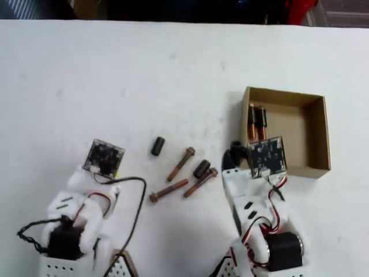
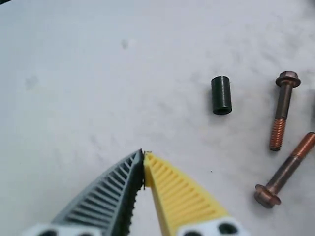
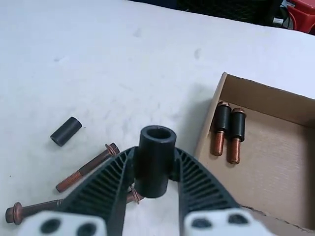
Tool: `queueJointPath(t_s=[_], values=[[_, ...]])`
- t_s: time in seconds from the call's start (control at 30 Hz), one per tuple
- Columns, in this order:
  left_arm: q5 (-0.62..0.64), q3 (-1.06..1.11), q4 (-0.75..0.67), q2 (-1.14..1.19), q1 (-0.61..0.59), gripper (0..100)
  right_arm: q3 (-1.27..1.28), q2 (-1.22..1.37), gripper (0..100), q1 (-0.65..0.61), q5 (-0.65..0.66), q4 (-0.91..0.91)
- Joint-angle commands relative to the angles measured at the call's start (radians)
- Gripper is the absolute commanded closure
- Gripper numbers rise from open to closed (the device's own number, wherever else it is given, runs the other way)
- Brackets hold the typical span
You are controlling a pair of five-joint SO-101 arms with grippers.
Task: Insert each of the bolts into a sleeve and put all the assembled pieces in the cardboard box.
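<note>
White plastic on left arm (image 1: 72, 199) & right arm (image 1: 245, 202), black servos (image 1: 63, 242), red + blk cables (image 1: 276, 212). Ribbed fingers (image 2: 187, 196): left gripper (image 2: 143, 156) one grey, one yellow; right gripper (image 3: 154, 156) both blk. Square cam boards (image 1: 104, 156) at wrists.

The high camera looks steeply down on the table (image 1: 173, 63), with the arms (image 1: 248, 210) at its near edge and the whole work area in frame. Each wrist camera sits close behind its own gripper, angled forward and down. The left gripper (image 2: 143, 156) is low over the tabletop. The right gripper (image 3: 155, 153) faces the box (image 3: 261, 101) and the table's far edge. All three views share the loose sleeve (image 1: 158, 146) and nearby bolts (image 1: 180, 164).
</note>
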Motion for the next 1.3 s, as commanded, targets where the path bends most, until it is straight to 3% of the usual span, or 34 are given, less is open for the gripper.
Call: queueJointPath(t_s=[0.0, 0.13, 0.4, 0.63, 1.0, 1.27], values=[[-0.005, -0.176, -0.012, 0.22, 0.025, 98, 0.018, -0.064, 98.1, 0.012, 0.008, -0.027], [-0.005, -0.304, -0.014, 0.478, 0.056, 98, 0.064, -0.117, 98.1, 0.015, 0.011, -0.028], [-0.005, -0.505, -0.009, 0.881, 0.234, 98, 0.153, -0.131, 98.1, 0.018, 0.011, -0.128], [-0.003, -0.671, -0.014, 1.199, 0.332, 98, 0.239, -0.131, 98.1, 0.088, 0.005, -0.236], [-0.002, -0.967, -0.015, 1.621, 0.45, 98, 0.25, -0.133, 98.1, 0.188, 0.003, -0.259], [0.083, -1.171, -0.009, 1.88, 0.473, 98, 0.252, -0.133, 98.1, 0.26, 0.003, -0.257]])
